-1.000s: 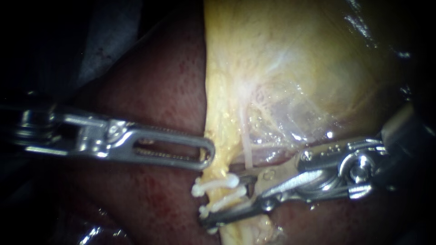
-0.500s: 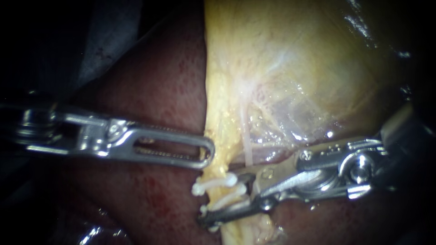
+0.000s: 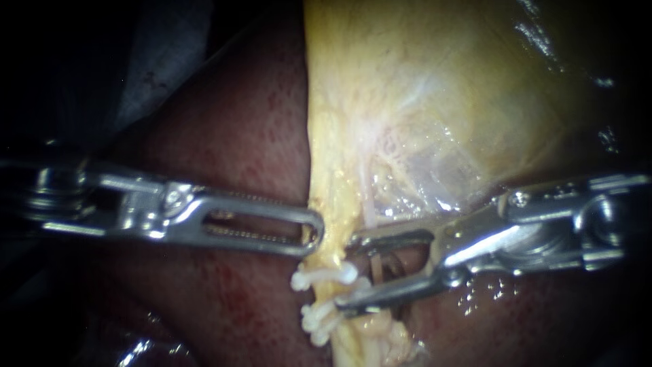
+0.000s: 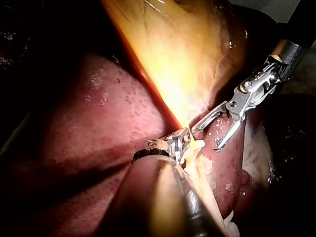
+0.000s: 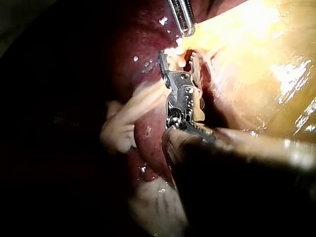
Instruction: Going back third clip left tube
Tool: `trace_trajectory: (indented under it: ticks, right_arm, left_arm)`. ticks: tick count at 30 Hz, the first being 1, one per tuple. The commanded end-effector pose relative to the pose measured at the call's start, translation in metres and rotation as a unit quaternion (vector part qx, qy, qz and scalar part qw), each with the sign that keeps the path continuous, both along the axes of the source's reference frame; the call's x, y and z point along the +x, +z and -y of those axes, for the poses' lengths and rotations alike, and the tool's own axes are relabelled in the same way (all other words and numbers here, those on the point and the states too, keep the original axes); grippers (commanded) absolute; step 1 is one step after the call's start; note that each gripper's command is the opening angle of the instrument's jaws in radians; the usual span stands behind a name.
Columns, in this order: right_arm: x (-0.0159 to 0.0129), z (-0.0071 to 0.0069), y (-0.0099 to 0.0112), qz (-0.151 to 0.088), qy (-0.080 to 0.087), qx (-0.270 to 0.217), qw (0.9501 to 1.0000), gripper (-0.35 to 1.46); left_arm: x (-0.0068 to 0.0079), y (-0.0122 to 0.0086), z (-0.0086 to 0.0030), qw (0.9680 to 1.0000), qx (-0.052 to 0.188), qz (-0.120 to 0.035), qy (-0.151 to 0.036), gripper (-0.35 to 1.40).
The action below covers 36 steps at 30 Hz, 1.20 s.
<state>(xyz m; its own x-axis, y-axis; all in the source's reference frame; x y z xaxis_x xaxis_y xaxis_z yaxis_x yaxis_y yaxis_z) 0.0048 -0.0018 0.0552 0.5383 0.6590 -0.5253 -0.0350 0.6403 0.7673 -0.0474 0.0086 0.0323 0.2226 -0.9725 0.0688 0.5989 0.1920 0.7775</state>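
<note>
From the left, over the dark red liver [image 3: 224, 143]: left instrument [image 3: 314, 233], shaft lying level, slotted jaws clamped on the left edge of the left tube [image 3: 333, 204], yellow tissue showing through the slot at the tip; likewise in the left wrist view, jaws pinching the yellow strand where it meets the liver. Left tube yellow and fatty, running down from the gallbladder [image 3: 448, 88] across the liver; crossed just below the left instrument's tip by one white clip [image 3: 324, 276], then close beneath by a bunch of white clips [image 3: 318, 319], number in the bunch not clear. Just right of the tube, a thin pale strand [image 3: 369, 204] coming down from the gallbladder. From the right: right instrument [image 3: 348, 274], jaws spread wide and gripping nothing; upper jaw level beside the tube above the single clip, lower jaw slanting down, tip against the right end of the bunch.
</note>
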Motion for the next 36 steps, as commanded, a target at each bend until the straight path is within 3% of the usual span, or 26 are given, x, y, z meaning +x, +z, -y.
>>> trace_trajectory:
  ticks: [1,7,18,30,36]
  right_arm:
    - [-0.0005,-0.0001,-0.0002,0.000,0.000,0.000,1.0000,0.50]
    - [-0.0041,-0.0017,-0.0018,0.003,0.013,-0.001,0.9999,0.50]
    - [-0.0098,-0.0060,-0.0054,0.009,0.038,-0.018,0.9991,0.51]
    - [-0.0106,-0.0064,-0.0059,0.012,0.043,-0.019,0.9988,0.51]
    - [-0.0106,-0.0063,-0.0060,0.012,0.043,-0.019,0.9988,0.51]
  left_arm:
    - [0.0000,0.0000,0.0000,1.0000,0.000,0.000,0.000,-0.35]
    - [0.0000,0.0000,0.0000,1.0000,0.000,0.000,0.000,-0.35]
    - [-0.0001,0.0001,0.0001,1.0000,0.000,-0.001,0.000,-0.35]
    - [-0.0002,0.0004,-0.0001,1.0000,-0.001,-0.001,0.000,-0.35]
    - [-0.0008,0.0019,-0.0004,1.0000,-0.004,-0.003,-0.002,-0.35]
